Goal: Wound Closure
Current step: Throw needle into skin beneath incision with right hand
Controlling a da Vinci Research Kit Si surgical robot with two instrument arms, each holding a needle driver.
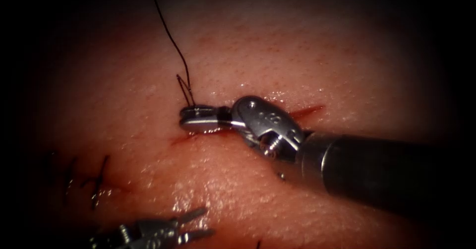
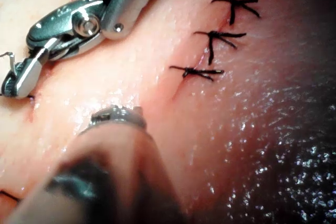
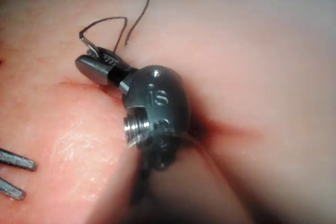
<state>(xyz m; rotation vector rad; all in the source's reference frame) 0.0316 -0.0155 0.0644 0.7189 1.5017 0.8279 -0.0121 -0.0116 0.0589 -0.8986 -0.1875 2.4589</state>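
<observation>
Stitches (image 1: 96, 179) lay at far left on the tissue (image 1: 317, 60). Below them we saw the left tool (image 1: 196, 224) with jaws apart, holding nothing. At the cut (image 1: 307, 111), the right tool (image 1: 198, 118) had its jaws closed on the thread (image 1: 171, 38); we could not make out the needle.

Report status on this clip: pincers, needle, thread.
Right pincer shut on thread at the cut. Left pincer open, empty, off the wound. Needle not identifiable. Finished stitches left of the tools.
</observation>
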